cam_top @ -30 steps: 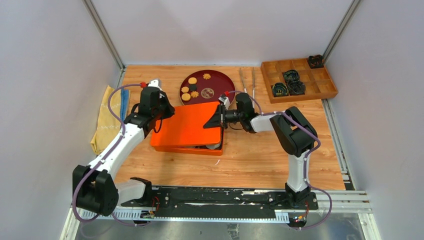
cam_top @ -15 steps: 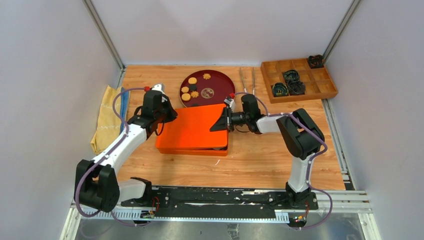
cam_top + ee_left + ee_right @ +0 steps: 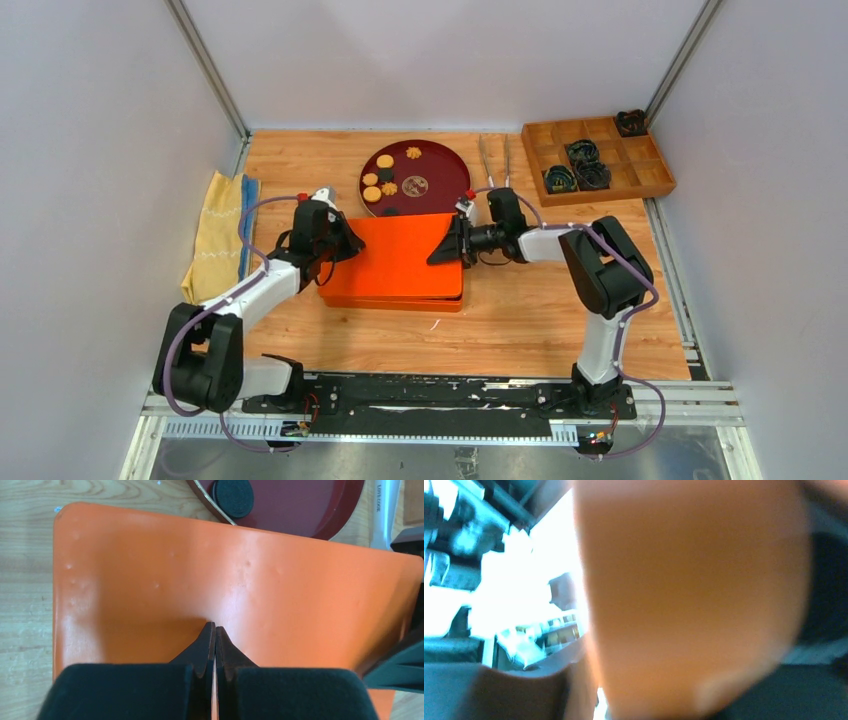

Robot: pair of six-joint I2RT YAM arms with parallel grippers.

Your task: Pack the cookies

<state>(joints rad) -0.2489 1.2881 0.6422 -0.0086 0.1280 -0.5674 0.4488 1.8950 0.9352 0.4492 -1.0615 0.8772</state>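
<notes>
The cookies (image 3: 385,176) lie on a dark red round plate (image 3: 445,172): several golden ones, some dark, two flower-shaped. One dark cookie (image 3: 233,497) shows in the left wrist view. An orange lid (image 3: 395,262) lies flat over the orange box (image 3: 390,301), hiding what is inside. My left gripper (image 3: 335,243) is shut, its tips (image 3: 215,626) on the lid (image 3: 250,575) near its left edge. My right gripper (image 3: 452,241) is at the lid's right edge, partly open. The lid (image 3: 694,595) fills the blurred right wrist view.
Metal tongs (image 3: 493,160) lie right of the plate. A wooden compartment tray (image 3: 640,170) with dark paper cups stands at the back right. A yellow cloth (image 3: 215,235) lies at the left. Grey walls enclose the table.
Both grippers and the lid moved right. The lid, tilted and offset from the box a second ago, now lies level over it.
</notes>
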